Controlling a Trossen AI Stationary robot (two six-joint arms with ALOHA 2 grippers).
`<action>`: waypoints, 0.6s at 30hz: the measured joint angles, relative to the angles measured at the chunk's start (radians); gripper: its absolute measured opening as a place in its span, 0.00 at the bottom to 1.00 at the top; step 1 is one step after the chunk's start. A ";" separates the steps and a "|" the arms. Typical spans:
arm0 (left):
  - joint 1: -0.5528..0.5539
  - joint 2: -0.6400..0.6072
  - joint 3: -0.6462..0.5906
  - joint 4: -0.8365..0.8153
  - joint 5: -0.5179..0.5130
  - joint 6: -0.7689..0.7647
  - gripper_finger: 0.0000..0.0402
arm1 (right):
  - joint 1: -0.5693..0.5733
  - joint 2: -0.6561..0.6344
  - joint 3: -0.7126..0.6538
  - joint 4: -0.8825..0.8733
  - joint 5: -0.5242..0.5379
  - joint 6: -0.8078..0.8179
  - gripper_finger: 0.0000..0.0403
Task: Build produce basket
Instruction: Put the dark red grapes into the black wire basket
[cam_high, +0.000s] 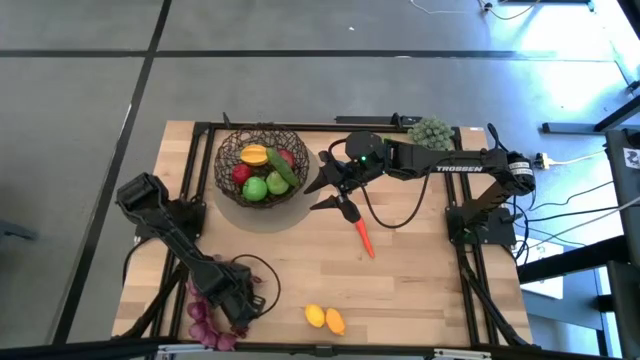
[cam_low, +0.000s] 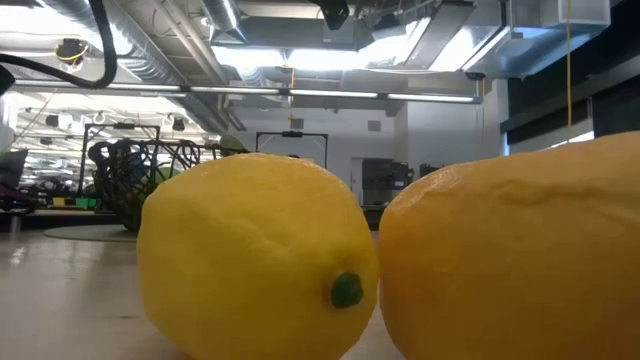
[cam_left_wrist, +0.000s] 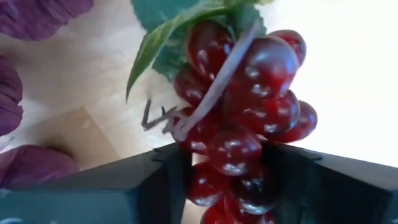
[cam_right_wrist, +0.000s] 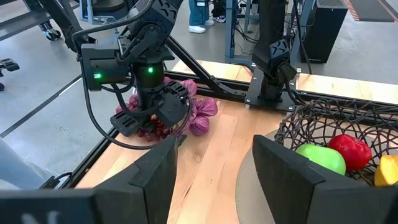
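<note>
Closing on the bunch of glossy dark-red toy grapes (cam_left_wrist: 239, 118) at the wooden bench's (cam_high: 420, 290) near-left corner, the left hand (cam_high: 238, 303) has them between its fingers. Next: lift and carry to the dark wire-mesh basket (cam_high: 228, 150). The right hand (cam_high: 335, 186) waits empty, half-wide, beside it.

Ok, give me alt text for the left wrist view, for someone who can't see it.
A bunch of dark red grapes with a green leaf sits between the left gripper's two dark fingers on the wooden table. Purple produce lies at the edge.
</note>
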 joint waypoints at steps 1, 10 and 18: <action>-0.002 0.000 0.000 0.002 0.001 0.011 0.34 | 0.000 0.000 0.000 0.000 0.000 0.000 0.51; 0.003 0.000 0.049 -0.009 -0.036 0.123 0.11 | 0.000 0.000 0.000 0.000 0.000 0.000 0.51; 0.037 0.000 0.098 -0.021 -0.086 0.282 0.01 | 0.000 0.000 0.000 0.002 0.000 0.006 0.51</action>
